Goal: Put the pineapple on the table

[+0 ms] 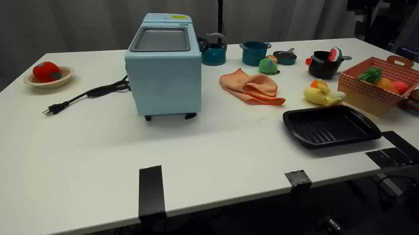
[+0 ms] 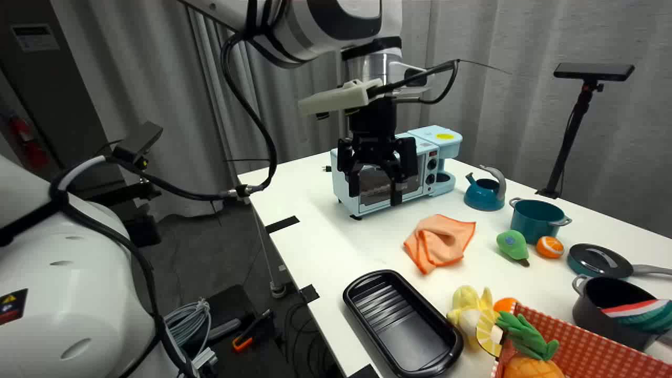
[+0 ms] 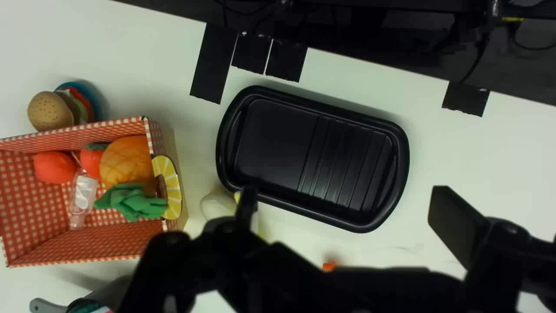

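one pineapple sits inside the checkered basket, in from the taped edge of the tabletop; i hang above with my jaws spread wide apart.

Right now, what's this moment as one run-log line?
hand: open, empty, above table | pineapple: inside checkered basket | placement: not yet done

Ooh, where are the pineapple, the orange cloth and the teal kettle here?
Pineapple point(image 3: 125, 163), in the wrist view: on its orange body.
Orange cloth point(image 2: 437, 245), in an exterior view: on its folded middle.
Teal kettle point(image 2: 483, 199), in an exterior view: on its rounded body.
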Motion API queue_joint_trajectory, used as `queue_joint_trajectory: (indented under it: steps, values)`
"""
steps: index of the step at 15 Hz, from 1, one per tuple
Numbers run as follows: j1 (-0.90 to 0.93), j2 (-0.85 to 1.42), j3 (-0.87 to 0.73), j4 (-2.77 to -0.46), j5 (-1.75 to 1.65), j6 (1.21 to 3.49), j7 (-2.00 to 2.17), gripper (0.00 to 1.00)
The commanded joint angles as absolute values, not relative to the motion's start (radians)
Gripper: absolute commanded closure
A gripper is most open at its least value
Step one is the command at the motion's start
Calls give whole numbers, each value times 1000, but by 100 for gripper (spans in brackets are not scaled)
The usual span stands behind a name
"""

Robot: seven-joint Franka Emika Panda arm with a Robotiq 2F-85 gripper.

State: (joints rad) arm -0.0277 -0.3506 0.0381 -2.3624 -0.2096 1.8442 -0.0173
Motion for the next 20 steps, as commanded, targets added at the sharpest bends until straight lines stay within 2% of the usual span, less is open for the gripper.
queue_joint_trajectory:
  steps: [1, 12, 20]
  values:
    - [-17, -350, 29, -2361, -212, 1842, -15, 0]
    - [-17, -350, 29, -2361, -212, 1842, -15, 0]
    - [-54, -215, -60, -2190, -190, 1918, -78, 0]
